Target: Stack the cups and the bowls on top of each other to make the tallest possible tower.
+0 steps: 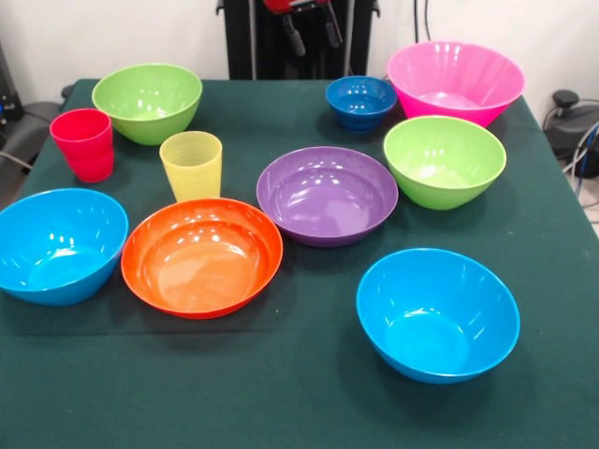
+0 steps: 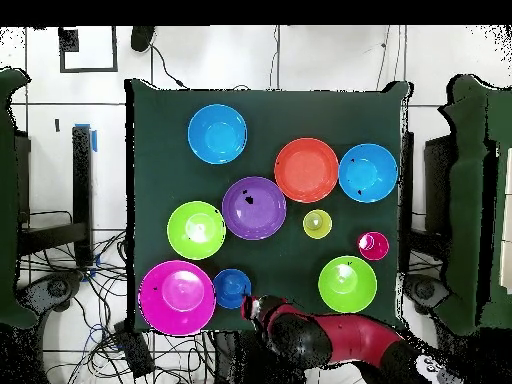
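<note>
Nothing is stacked yet: all ten pieces stand apart and upright on the green table [image 1: 299, 393]. From the left of the front view, a light blue bowl [image 1: 58, 245] sits at the table's edge, with the red cup [image 1: 84, 143] behind it. Next comes a lime green bowl [image 1: 147, 101] at the back, the yellow cup [image 1: 192, 165] just in front of it, and the orange bowl [image 1: 202, 256] nearer the camera. The purple bowl [image 1: 327, 195] holds the middle. Behind it is the small dark blue bowl [image 1: 360, 101], then the second light blue bowl [image 1: 437, 313] in the foreground, the second lime green bowl [image 1: 444, 160], and the pink bowl [image 1: 455, 80] at the far right corner.

The tool [image 1: 314, 26] hangs drawn back at the top edge, above the dark blue bowl; I cannot tell whether it is open or closed.

I judge the task to be at its very start, with no tower begun. The next move calls for choosing a base and then gripping a bowl by its rim, since the bowls are too wide to span.
</note>
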`<state>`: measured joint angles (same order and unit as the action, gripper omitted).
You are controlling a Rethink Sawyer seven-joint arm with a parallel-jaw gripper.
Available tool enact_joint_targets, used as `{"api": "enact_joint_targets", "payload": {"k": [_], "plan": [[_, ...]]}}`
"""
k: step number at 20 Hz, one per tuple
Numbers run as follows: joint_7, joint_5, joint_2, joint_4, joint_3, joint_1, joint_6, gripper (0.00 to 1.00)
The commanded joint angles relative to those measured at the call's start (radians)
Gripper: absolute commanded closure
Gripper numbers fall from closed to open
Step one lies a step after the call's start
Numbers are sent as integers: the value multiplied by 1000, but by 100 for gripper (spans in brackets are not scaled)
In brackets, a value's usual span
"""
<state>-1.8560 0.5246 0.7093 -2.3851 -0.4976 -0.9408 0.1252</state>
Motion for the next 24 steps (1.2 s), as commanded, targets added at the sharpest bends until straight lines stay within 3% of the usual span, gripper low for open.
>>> {"api": "enact_joint_targets", "payload": {"k": [1,13,24], "plan": [[-79,80,-77,41,46,77,-75,0],[-92,105,-101,75,141,149,-131,0],[-122,49,-115,179,339,265,-87,0]]}}
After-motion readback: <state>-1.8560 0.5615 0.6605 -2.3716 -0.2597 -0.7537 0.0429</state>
